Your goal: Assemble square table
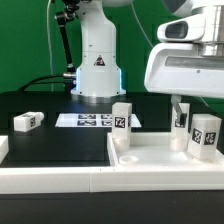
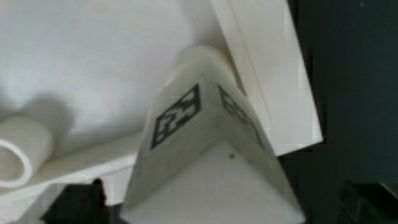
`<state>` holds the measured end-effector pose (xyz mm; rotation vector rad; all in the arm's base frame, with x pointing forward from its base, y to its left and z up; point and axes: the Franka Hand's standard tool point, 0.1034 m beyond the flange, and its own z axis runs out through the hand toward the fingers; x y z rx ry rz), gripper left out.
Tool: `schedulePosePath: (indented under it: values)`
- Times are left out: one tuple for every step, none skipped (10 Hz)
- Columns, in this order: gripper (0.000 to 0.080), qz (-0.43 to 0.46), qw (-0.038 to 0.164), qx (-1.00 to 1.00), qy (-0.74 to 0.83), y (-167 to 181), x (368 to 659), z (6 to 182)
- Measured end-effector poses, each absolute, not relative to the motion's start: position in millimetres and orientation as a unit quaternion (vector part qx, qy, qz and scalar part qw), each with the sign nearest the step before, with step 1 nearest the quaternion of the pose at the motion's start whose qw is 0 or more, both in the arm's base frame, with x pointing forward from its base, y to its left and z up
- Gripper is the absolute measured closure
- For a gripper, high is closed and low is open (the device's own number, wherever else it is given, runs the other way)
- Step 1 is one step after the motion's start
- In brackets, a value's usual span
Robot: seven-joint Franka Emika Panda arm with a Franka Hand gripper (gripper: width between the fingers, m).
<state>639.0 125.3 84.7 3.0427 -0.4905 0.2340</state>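
**White tabletop at five o'clock, one leg block between the fingers**

The square tabletop point(image 1: 150, 160) lies rim up on the black table point(image 1: 50, 150), at about five o'clock in the exterior view. In the wrist view a tagged leg block point(image 2: 199, 130) is in the gap between the two dark fingers point(image 2: 68, 205) of the gripper point(image 2: 210, 205). The fingers are open at its sides. This leg block stands on the tabletop's inner floor, close beside the raised rim. A white round-ended piece point(image 2: 22, 152) lies just beside it; what it is I cannot tell.

In the exterior view the arm's bulky white wrist housing point(image 1: 185, 60) sits at two o'clock, above the tabletop's far right part. Below it, at four o'clock, a second leg block point(image 1: 205, 135) stands upright on the tabletop. A third leg block point(image 1: 121, 115) stands upright at the tabletop's far corner, near the middle of the view; whether it rests on the tabletop or just behind it is unclear. A fourth leg block point(image 1: 27, 121) lies on the table at nine o'clock, well apart from the rest. The marker board point(image 1: 95, 120) lies flat between the third and fourth, in front of the robot base point(image 1: 97, 60) at twelve o'clock.
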Motion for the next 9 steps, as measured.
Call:
schedulePosePath:
  values:
    - [0.015,0.076,0.03,0.99,-0.117,125.9,639.6,85.3]
    - [0.015,0.076,0.031,0.992,-0.093,126.6,640.1,86.0]
    - [0.015,0.074,0.036,0.996,-0.033,127.3,640.2,86.7]
    - [0.015,0.074,0.037,0.996,-0.02,127.2,640.3,86.6]
    - [0.015,0.072,0.04,0.996,0.019,125.9,639.9,86.4]
    - [0.015,0.069,0.043,0.995,0.054,124.6,638.1,85.0]
    - [0.015,0.066,0.045,0.994,0.08,124.1,636.0,83.2]
    - [0.015,0.064,0.045,0.993,0.088,124.6,633.9,81.4]
    - [0.015,0.063,0.045,0.993,0.089,125.5,633.3,81.1]
